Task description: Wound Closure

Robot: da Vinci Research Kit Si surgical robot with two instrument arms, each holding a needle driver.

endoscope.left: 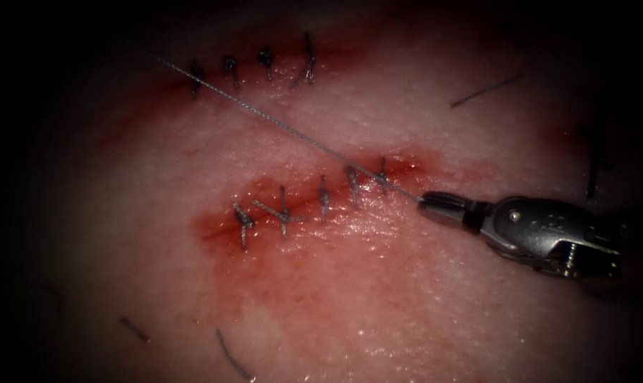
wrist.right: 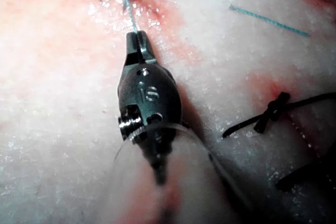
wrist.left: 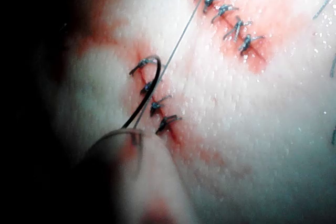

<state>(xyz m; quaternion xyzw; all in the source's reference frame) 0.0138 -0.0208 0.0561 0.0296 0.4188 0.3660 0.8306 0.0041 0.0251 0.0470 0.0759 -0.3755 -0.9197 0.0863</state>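
My right tool (endoscope.left: 424,202) lies right of the lower stitched cut (endoscope.left: 314,206), jaws shut on the thread (endoscope.left: 286,120). The thread runs taut from those jaws up and left, across the lower cut's right end and the upper stitched cut (endoscope.left: 265,67), into the dark. In the right wrist view the right tool (wrist.right: 135,38) grips the thread (wrist.right: 131,19) at its tip. The curved needle (wrist.left: 148,92) hangs free above the tissue, out of it. Its lower end goes into the dark at my left tool (wrist.left: 125,128), which holds it. The thread (wrist.left: 181,38) runs past its curve.
Both cuts are closed by rows of knotted stitches, with red fluid (endoscope.left: 293,241) around the lower one. Cut ends of thread lie on the tissue at the upper right (endoscope.left: 486,91), far right (endoscope.left: 595,163) and bottom (endoscope.left: 231,354). A teal cut end (wrist.right: 268,19) lies beside the right tool.
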